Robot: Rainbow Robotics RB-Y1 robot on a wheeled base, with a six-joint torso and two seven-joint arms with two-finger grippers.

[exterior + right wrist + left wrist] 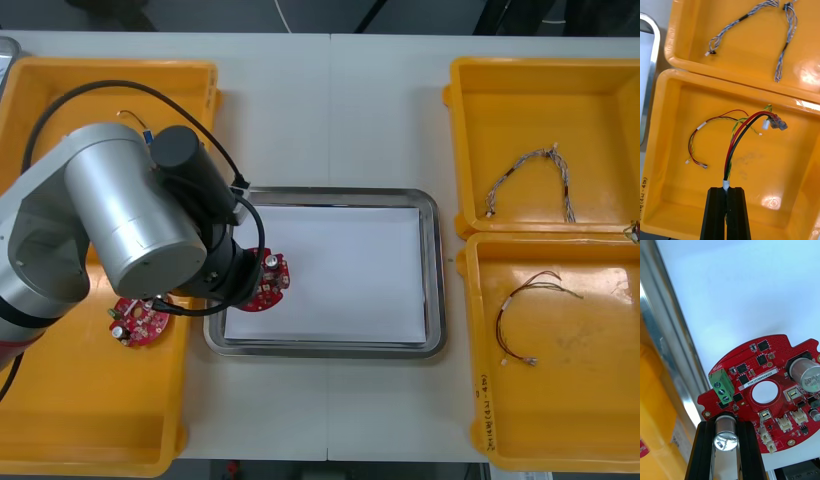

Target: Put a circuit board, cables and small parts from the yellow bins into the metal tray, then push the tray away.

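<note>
Flanking a white-lined shiny metal tray [432, 270] on the light surface [330, 110]: yellow plastic bins [545, 125]. Pinches a round red circuit board [780, 369] by its silver cylinder in the left tool [725, 427], over the tray's left edge. Clamps a red, black and yellow cable bundle [732, 144] in the almost-closed right tool [727, 191], above a right-hand bin.

We see a light desk [380, 110] with a seam [330, 100] down its middle, and dark floor [450, 12] beyond the desk's far edge.
</note>
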